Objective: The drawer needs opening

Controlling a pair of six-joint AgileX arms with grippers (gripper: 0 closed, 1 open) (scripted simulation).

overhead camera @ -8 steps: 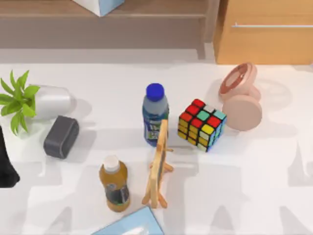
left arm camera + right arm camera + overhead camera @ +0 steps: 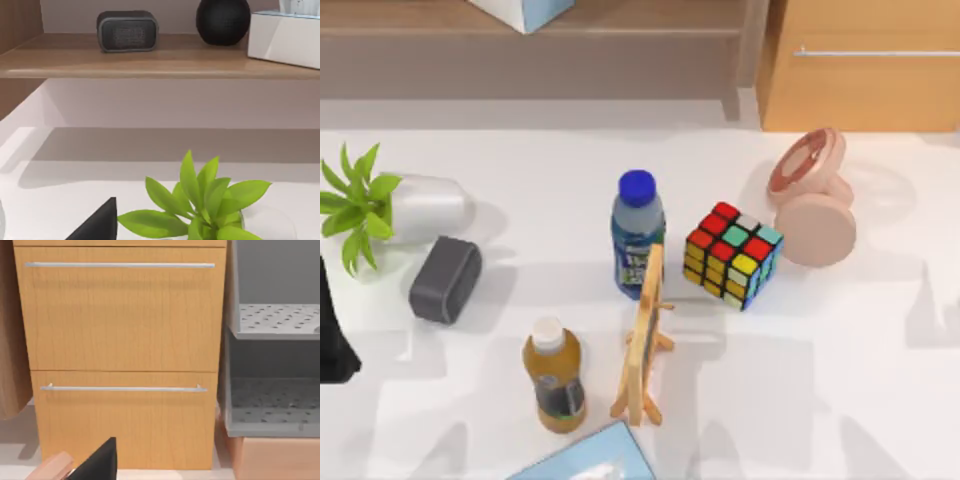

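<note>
The drawer (image 2: 860,90) is a light orange-tan wooden front with a thin silver bar handle (image 2: 875,52), at the table's back right, and it is closed. The right wrist view faces the cabinet head-on. It shows an upper drawer front (image 2: 120,315) and a lower one (image 2: 125,425), each flush and with its own handle (image 2: 125,388). A dark part of my right gripper (image 2: 97,462) sits low in that view, some way short of the fronts. My left arm (image 2: 332,335) is parked at the table's left edge, in front of a green plant (image 2: 200,205).
In front of the drawer stand a pink round mirror (image 2: 812,195) and a Rubik's cube (image 2: 733,254). A blue bottle (image 2: 638,235), wooden frame (image 2: 645,335), juice bottle (image 2: 553,375) and grey speaker (image 2: 445,279) fill the middle and left. A brown shelf (image 2: 530,40) runs along the back left.
The shadows near the table's right edge have shifted slightly. The objects, the drawer and the left arm have not moved.
</note>
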